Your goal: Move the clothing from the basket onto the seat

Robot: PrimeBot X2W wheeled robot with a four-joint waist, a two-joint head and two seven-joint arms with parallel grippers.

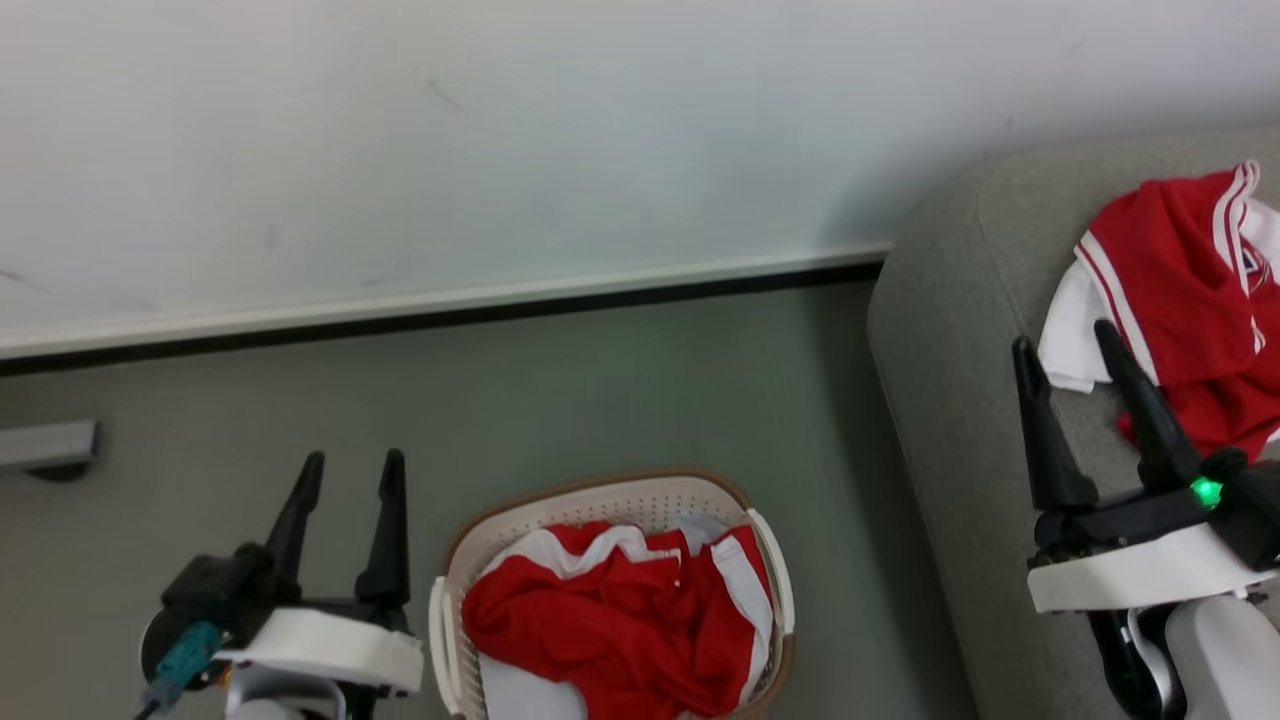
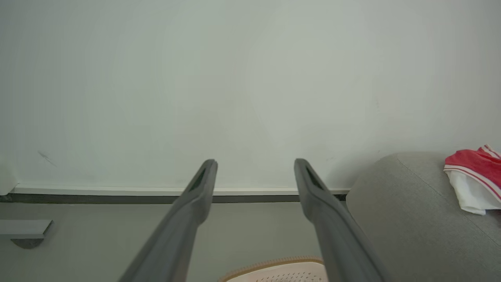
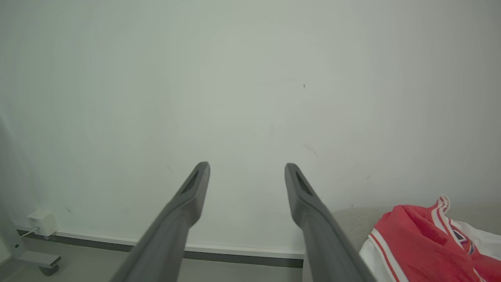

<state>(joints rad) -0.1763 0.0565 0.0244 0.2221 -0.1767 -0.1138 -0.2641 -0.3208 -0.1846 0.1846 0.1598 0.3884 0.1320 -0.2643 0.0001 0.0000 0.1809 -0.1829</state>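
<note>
A crumpled red jersey with white panels point(image 1: 610, 610) lies in the cream basket point(image 1: 600, 495) with a brown rim, low in the middle of the head view. Another red and white jersey point(image 1: 1180, 290) rests on the grey seat point(image 1: 950, 330) at the right; it also appears in the left wrist view point(image 2: 475, 172) and the right wrist view point(image 3: 422, 243). My left gripper point(image 1: 350, 465) hangs open and empty left of the basket. Open and empty too, my right gripper point(image 1: 1065, 345) hovers over the seat, just left of that jersey. The basket's rim point(image 2: 274, 262) peeks between my left fingers.
A pale wall with a white and dark baseboard point(image 1: 450, 310) runs behind the grey floor. A grey metal foot point(image 1: 45, 445) sticks out at the far left. A small white plug box point(image 3: 41, 221) sits low on the wall.
</note>
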